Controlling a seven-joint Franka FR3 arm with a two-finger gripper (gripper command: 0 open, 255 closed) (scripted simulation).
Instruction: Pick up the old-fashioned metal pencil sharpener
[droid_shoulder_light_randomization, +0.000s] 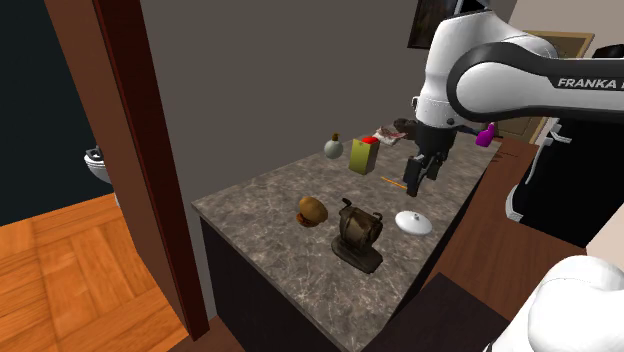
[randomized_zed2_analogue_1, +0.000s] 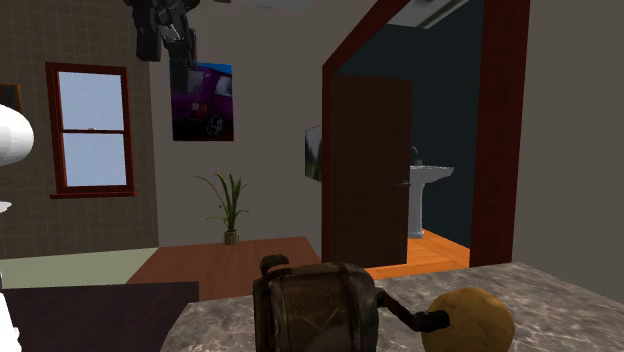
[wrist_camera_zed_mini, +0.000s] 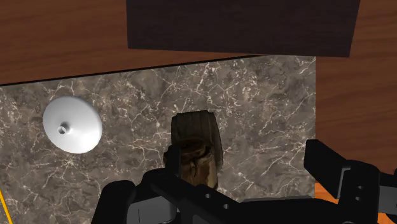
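While I hang over the veined stone counter (droid_shoulder_light_randomization: 270, 215), my black gripper (droid_shoulder_light_randomization: 423, 175) (jaws apart, empty) faces the brown metal pencil sharpener (wrist_camera_zed_mini: 196, 137).

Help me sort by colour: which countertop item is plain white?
The flat knobbed disc beside the dark sharpener; the others include brown, yellow-green, orange, red and dark ones.

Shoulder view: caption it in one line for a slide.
Arm poised over a stone counter, jaws open, apart from the brown sharpener and white disc.

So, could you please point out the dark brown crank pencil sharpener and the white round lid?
Dark brown crank pencil sharpener (droid_shoulder_light_randomization: 357, 230), shoulder view, on its body.
White round lid (wrist_camera_zed_mini: 79, 121), wrist view, on its domed top.
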